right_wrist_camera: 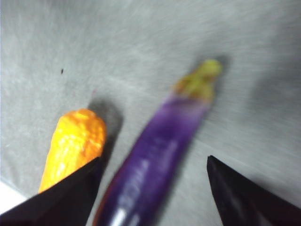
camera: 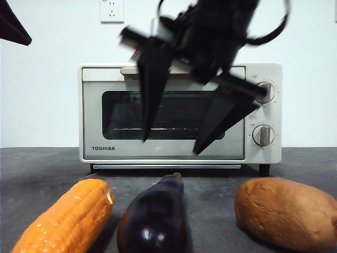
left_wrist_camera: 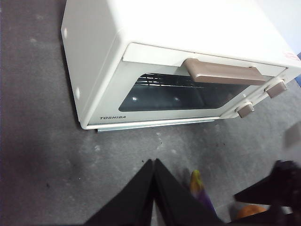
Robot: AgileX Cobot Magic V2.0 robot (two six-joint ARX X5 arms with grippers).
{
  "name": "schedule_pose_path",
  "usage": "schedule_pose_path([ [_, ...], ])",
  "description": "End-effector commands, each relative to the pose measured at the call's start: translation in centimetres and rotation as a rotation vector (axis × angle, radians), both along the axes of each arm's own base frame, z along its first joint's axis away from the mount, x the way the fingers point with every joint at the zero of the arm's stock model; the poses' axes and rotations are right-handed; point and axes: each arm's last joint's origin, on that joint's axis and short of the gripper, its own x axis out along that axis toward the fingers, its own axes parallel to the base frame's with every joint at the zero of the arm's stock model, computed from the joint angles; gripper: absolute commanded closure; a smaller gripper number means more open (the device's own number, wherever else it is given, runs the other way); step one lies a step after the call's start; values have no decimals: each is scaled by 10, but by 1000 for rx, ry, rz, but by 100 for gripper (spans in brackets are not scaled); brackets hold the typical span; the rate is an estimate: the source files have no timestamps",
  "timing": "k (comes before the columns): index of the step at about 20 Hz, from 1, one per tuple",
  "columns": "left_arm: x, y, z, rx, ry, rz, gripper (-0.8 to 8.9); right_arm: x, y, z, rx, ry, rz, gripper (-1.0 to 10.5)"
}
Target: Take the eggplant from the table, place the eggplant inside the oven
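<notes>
The glossy purple eggplant (camera: 155, 216) lies on the dark grey table (camera: 42, 168) at the front, stem end toward the oven (camera: 116, 148). My right gripper (camera: 169, 147) hangs open above it, in front of the oven's shut door. In the right wrist view the eggplant (right_wrist_camera: 155, 160) lies below and between the spread jaws of that gripper (right_wrist_camera: 154, 159), untouched. My left gripper (left_wrist_camera: 154, 161) is shut and empty, held high over the table before the oven (left_wrist_camera: 164, 28). Past it the eggplant's stem end (left_wrist_camera: 200, 188) shows.
An orange corn cob (camera: 68, 219) lies just left of the eggplant and a brown sweet potato (camera: 287, 211) to its right. The corn (right_wrist_camera: 75, 141) is close beside one right jaw. The waiting left arm shows as a black tip (camera: 10, 26) at the top left corner.
</notes>
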Motion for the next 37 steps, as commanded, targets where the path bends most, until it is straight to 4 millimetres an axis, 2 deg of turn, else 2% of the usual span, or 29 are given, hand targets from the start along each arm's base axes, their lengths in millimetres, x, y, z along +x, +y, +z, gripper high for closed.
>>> schedule_pose_path([
  [1,1,-1,6,12,-30,-13,807,5,16,-16,-24,29,-14,584],
  [4,1,-1,6,12,-30,-13,807,11,23,-42,-77,80,-23,584],
  [7,1,-1,6,17,-33,-16,807,13,27,-53,-92,92,-24,584],
  [10,1,-1,6,17,-33,-16,807,15,29,-52,-66,79,-23,620],
  [16,1,-1,6,17,-29,-17,807,15,29,-52,-58,81,-36,787],
  [19,1,-1,5,18,-22,-17,807,16,29,-47,-57,81,-37,802],
  [22,0,-2,5,19,-20,-26,807,14,27,-26,-47,62,-15,802],
  [27,5,-14,11,17,-26,-86,807,0,11,25,-69,18,93,802],
  [31,22,-35,22,25,-14,-171,807,-23,-17,63,-85,-25,191,802],
  [37,64,-85,45,100,-19,-301,807,-65,-70,109,-106,-101,338,802],
])
